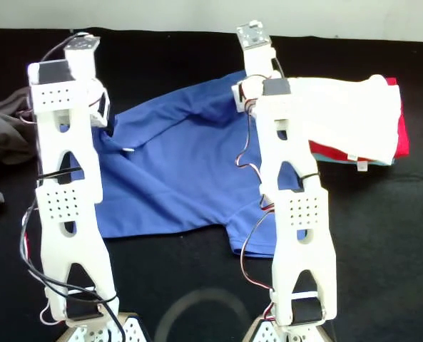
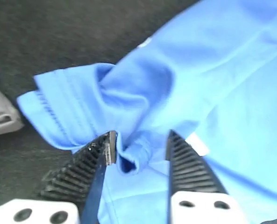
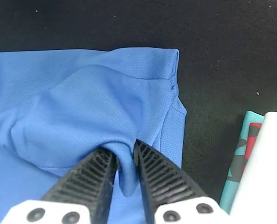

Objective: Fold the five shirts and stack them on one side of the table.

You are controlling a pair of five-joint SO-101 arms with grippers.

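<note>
Black table [image 1: 382, 235] bore the blue shirt [image 1: 175, 171]; right gripper [image 3: 124, 158] pinched it, while left gripper [image 2: 140, 149] straddled a fold unclenched, so that corner might have slipped.

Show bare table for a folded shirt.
Bare: the table in front of the stack, and in front of the blue shirt between the arm bases. Crowded: the middle, left gripper and right gripper on that shirt; dark cloth at left edge.

1. Left arm [image 1: 68, 203] and right arm [image 1: 302, 214]: white printed links with cut-out slots and perforated panels.
2. Black servo blocks [image 1: 312, 311] at the joints; black, red and white cables [image 1: 247, 153] loop alongside.
3. Left end effector [image 2: 142, 140] and right end effector [image 3: 123, 150]: black ribbed fingers on white, screw-fastened mounts.
</note>
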